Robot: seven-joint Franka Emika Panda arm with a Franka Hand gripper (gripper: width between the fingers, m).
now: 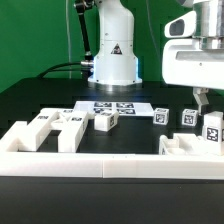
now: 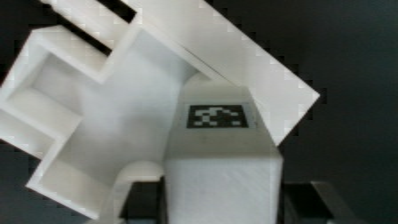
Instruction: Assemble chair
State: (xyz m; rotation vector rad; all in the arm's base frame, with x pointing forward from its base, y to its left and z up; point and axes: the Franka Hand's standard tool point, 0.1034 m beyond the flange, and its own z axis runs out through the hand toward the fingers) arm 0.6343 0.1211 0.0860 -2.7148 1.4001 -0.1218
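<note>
The jaws are clenched on a tagged white chair part (image 2: 228, 175), which looks light, rigid and slick, so best pinched squarely across its flat opposite sides.

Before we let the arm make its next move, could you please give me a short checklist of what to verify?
1. Grip: the end effector is closed on the tagged chair piece: ok.
2. The tag on that piece is unobstructed in the wrist view: ok.
3. The piece is lifted off the table: cannot tell.
4. The marker board is uncovered: ok.
5. The loose chair parts on the exterior view's left are apart from the end effector: ok.
</note>
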